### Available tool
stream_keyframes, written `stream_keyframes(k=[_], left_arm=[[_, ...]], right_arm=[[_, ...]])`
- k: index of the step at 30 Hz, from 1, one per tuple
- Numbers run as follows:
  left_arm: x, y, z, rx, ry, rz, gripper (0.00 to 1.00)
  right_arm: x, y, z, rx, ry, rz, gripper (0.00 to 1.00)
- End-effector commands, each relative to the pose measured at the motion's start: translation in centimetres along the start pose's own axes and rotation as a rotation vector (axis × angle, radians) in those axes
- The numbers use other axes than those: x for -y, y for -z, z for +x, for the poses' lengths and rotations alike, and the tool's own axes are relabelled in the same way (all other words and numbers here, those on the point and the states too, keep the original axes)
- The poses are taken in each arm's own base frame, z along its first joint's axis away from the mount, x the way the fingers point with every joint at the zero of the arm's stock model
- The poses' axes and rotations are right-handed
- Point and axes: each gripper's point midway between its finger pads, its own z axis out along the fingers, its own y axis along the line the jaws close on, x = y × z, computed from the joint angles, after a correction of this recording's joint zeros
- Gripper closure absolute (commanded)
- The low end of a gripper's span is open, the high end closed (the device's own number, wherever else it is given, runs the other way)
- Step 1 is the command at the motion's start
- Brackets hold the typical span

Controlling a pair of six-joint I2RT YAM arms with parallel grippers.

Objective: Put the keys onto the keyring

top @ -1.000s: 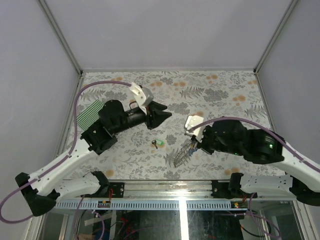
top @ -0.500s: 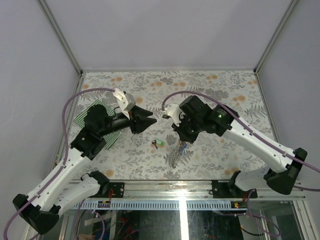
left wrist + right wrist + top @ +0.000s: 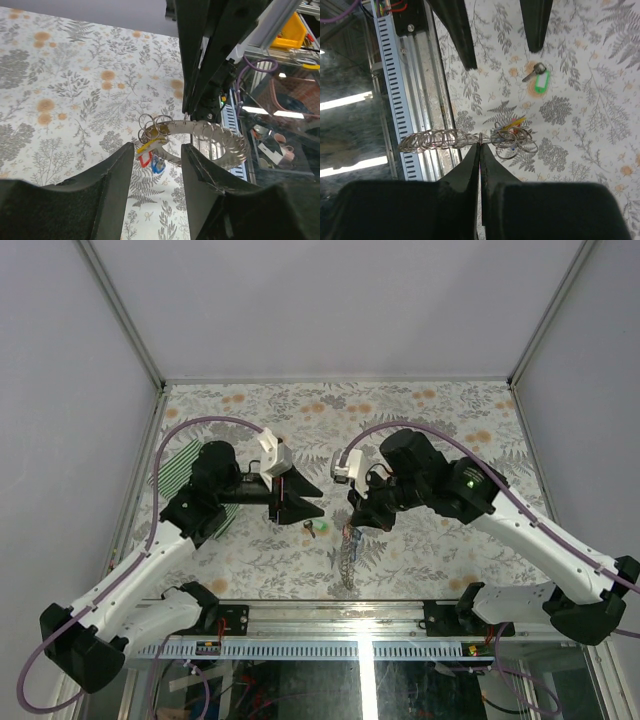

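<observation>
My right gripper (image 3: 480, 143) is shut on the keyring (image 3: 445, 139), a string of thin metal rings held well above the table (image 3: 420, 420). Yellow, red and blue keys (image 3: 148, 154) hang from the ring cluster at one end. In the top view the keyring (image 3: 347, 558) trails from the right gripper (image 3: 355, 524) toward the near edge. A green-headed key (image 3: 319, 529) lies loose on the floral table between the two grippers. My left gripper (image 3: 303, 504) stands open just left of that key (image 3: 539, 80), with nothing between its fingers (image 3: 117, 170).
A green-and-white striped cloth (image 3: 178, 468) lies at the left side, partly under the left arm. The metal rail (image 3: 360, 618) with its slotted strip runs along the near edge, close to the hanging rings.
The right arm has swung back toward the near centre with the keyring, which now hangs straighter. The left gripper has dropped toward the green key and opened wider.
</observation>
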Motion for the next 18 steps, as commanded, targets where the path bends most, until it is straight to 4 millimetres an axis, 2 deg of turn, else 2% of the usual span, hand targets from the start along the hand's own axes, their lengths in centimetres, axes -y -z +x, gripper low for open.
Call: stream_keyframes(k=[1, 10, 18], left_arm=[[1.3, -0.5, -0.8, 0.021, -0.049, 0.112, 0.56], [2.9, -2.8, -1.0, 0.017, -0.056, 0.180, 0.56], [2.5, -3.4, -1.5, 0.033, -0.062, 0.161, 0.59]], right_arm=[[-0.7, 1.3, -3.2, 0.153, 0.098, -0.020, 1.00], [-0.3, 1.3, -3.6, 0.171, 0.123, -0.001, 1.00], [-0.4, 1.3, -3.5, 0.179, 0.141, 0.000, 1.00]])
